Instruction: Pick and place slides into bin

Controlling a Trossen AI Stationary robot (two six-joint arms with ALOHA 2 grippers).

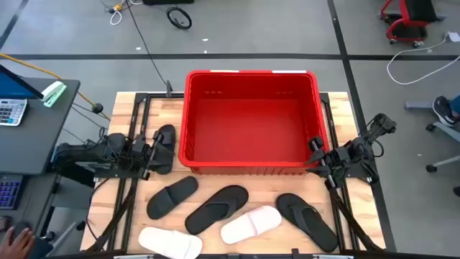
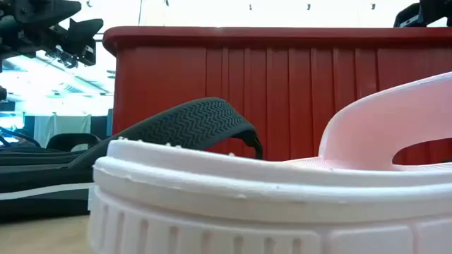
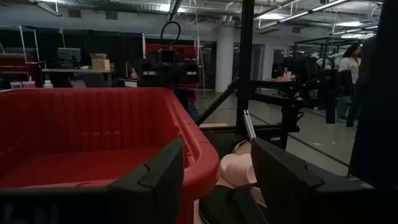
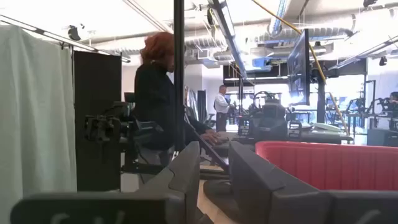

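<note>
The red bin (image 1: 251, 119) stands at the table's far middle. Several slides lie flat on the table on its near side: a black wide-strap one (image 1: 172, 196), two black thong-style ones (image 1: 215, 208) (image 1: 307, 219), a pale pink one (image 1: 250, 224) and a white one (image 1: 169, 242). Another black slide (image 1: 165, 147) lies by the bin's near left corner, right at the tips of my left gripper (image 1: 152, 147), which is open (image 3: 217, 149). My right gripper (image 1: 316, 150) hovers at the bin's near right corner, open (image 4: 214, 155), with nothing between its fingers.
The bin's thick rim (image 3: 186, 124) runs close beside my left gripper. Black frame rails (image 1: 122, 208) cross the table on both sides. A desk with a keyboard (image 1: 11, 111) stands off the table's left. People show in the room beyond.
</note>
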